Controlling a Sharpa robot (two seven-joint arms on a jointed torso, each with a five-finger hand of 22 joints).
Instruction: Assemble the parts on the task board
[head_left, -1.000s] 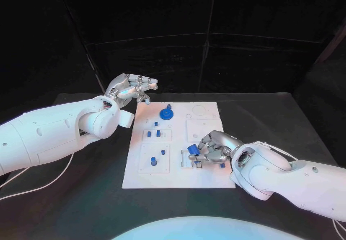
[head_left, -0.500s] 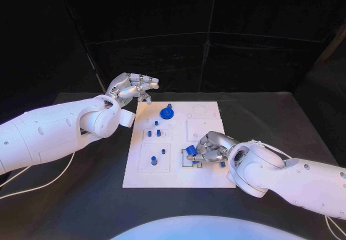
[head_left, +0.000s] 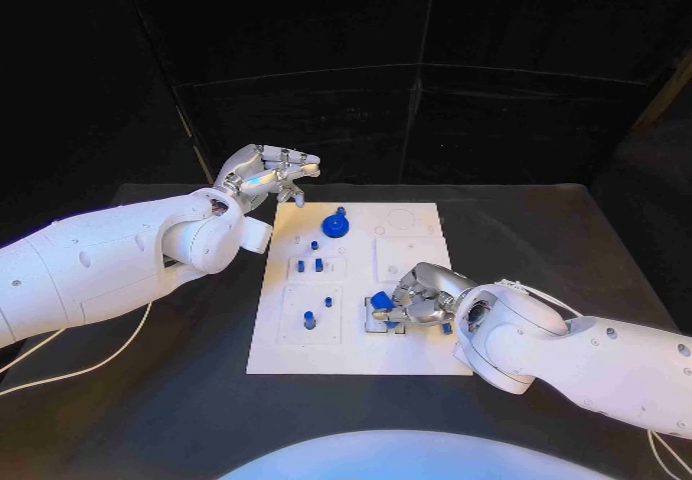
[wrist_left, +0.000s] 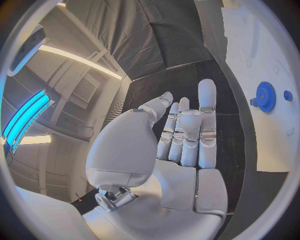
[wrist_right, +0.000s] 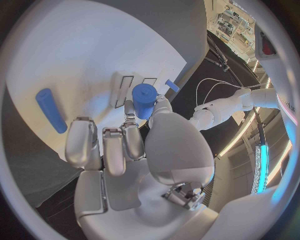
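The white task board (head_left: 289, 352) lies in the middle of the black table. My right hand (head_left: 421, 302) hovers over its near right part and pinches a blue cylinder (head_left: 382, 300) between thumb and finger, just above two rectangular slots (head_left: 378, 324). The right wrist view shows the same cylinder (wrist_right: 144, 100) at the fingertips (wrist_right: 130, 111), close to the slots (wrist_right: 122, 89). My left hand (head_left: 267, 172) is raised beyond the board's far left corner. It holds nothing, and its fingers (wrist_left: 184, 132) are stretched out.
A blue gear (head_left: 335, 227) stands at the board's far end, also in the left wrist view (wrist_left: 265, 96). Several small blue pegs (head_left: 307, 266) stand in the left-hand plates. A blue bar (wrist_right: 50, 110) lies on the board beside my right hand.
My right hand has edged slightly left with the blue cylinder, nearer the slots. The left hand has stayed where it was.
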